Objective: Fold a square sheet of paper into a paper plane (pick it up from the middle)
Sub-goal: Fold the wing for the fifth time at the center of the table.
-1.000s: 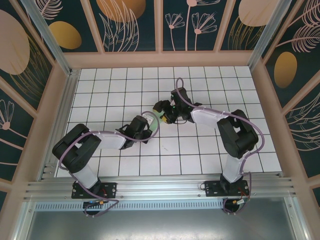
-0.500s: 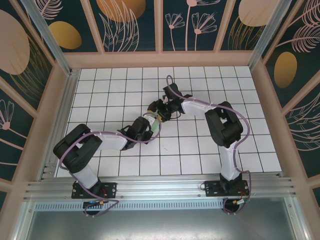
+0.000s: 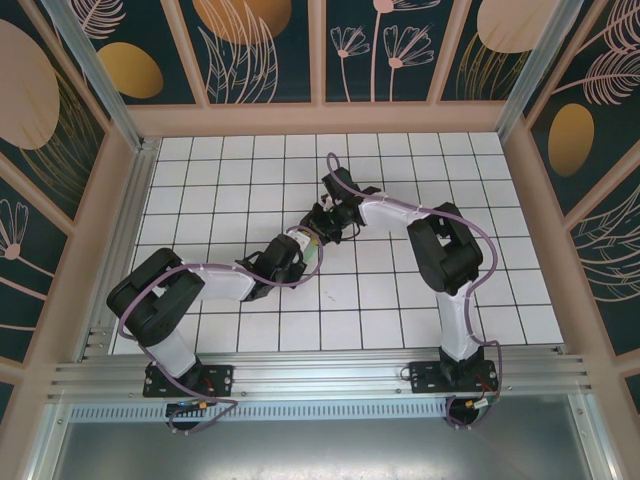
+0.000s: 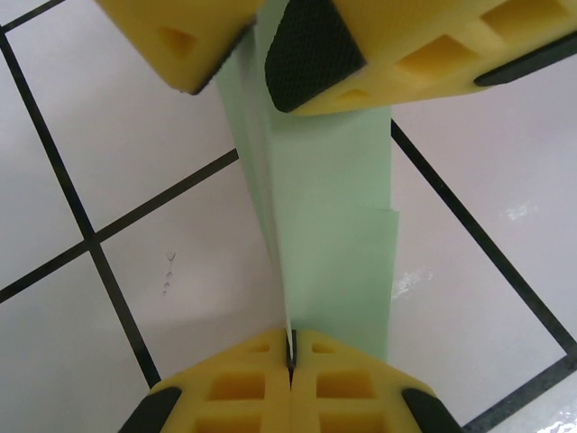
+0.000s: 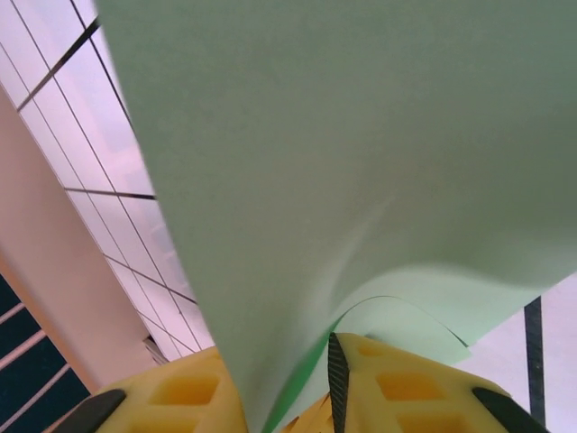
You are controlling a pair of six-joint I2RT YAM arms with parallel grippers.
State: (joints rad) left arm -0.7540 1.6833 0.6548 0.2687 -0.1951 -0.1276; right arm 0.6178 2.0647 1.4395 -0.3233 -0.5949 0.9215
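Note:
The square sheet of paper is pale mint green and folded lengthwise into a slim, layered strip. It is held upright above the white grid table. My left gripper is shut on its near edge. My right gripper straddles the far end, with one black pad against the paper and a small gap on the other side. In the right wrist view the paper curves up between my right gripper's narrowed jaws. From above, both grippers meet at the paper mid-table. The fingers hide any pointed paper plane outline.
The white grid table is fenced by a low pinkish wall at the back and on both sides. Both arms reach in over the middle, the left arm low across the near left tiles.
My right gripper has moved left onto the paper's far end, and its jaws have narrowed around it. My left gripper has kept its grip and hardly moved.

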